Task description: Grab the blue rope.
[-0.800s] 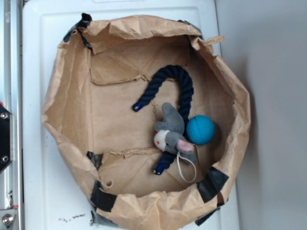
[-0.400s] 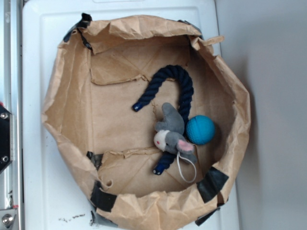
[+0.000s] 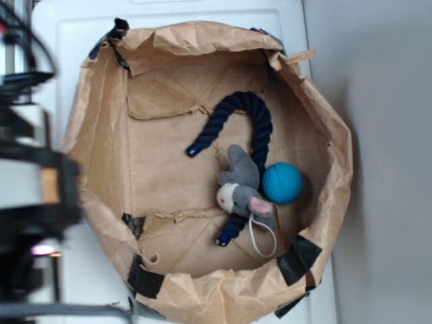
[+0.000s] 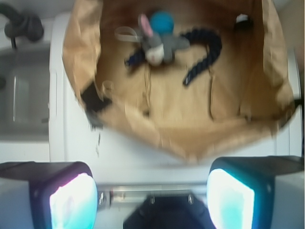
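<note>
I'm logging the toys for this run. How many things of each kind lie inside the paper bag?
Rope: 1, the blue rope
Plush toy: 1, the grey mouse, lying across the rope
Ball: 1, the teal ball
Total: 3

soft even daylight; wrist view motion-blurred, its jaws glaring; blurred dark arm (image 3: 34, 182) at exterior's left.
</note>
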